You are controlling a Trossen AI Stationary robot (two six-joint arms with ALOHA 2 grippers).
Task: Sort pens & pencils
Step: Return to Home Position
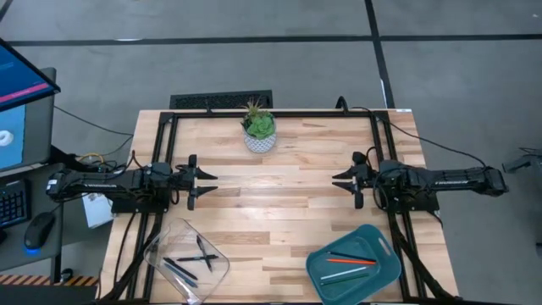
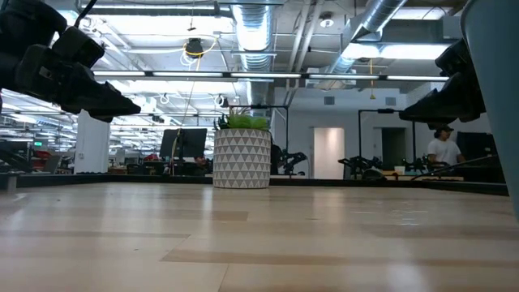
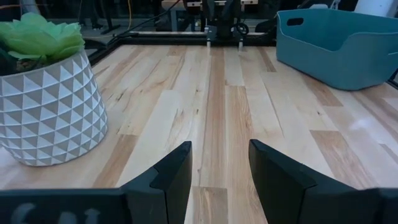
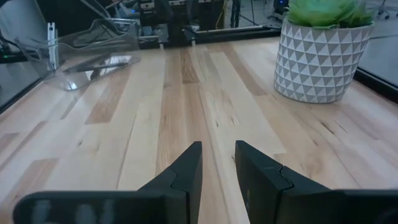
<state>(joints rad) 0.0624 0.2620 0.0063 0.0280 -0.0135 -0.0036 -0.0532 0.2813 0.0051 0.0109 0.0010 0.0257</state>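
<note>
Several dark pens (image 1: 193,258) lie in a clear plastic tray (image 1: 188,261) at the table's near left. An orange-red stick (image 1: 349,258) and grey-green and white ones (image 1: 349,272) lie in a teal bin (image 1: 354,264) at the near right. My left gripper (image 1: 206,182) hovers open at the table's left side, above the wood, holding nothing. My right gripper (image 1: 342,181) hovers open at the right side, also holding nothing. Each faces the other across the table's middle.
A potted green plant in a white patterned pot (image 1: 259,129) stands at the far middle of the table. Bare wood (image 1: 275,195) lies between the two grippers. Black frame rails (image 1: 271,112) and cables run along the table's edges. A person (image 2: 444,148) stands far off in the room.
</note>
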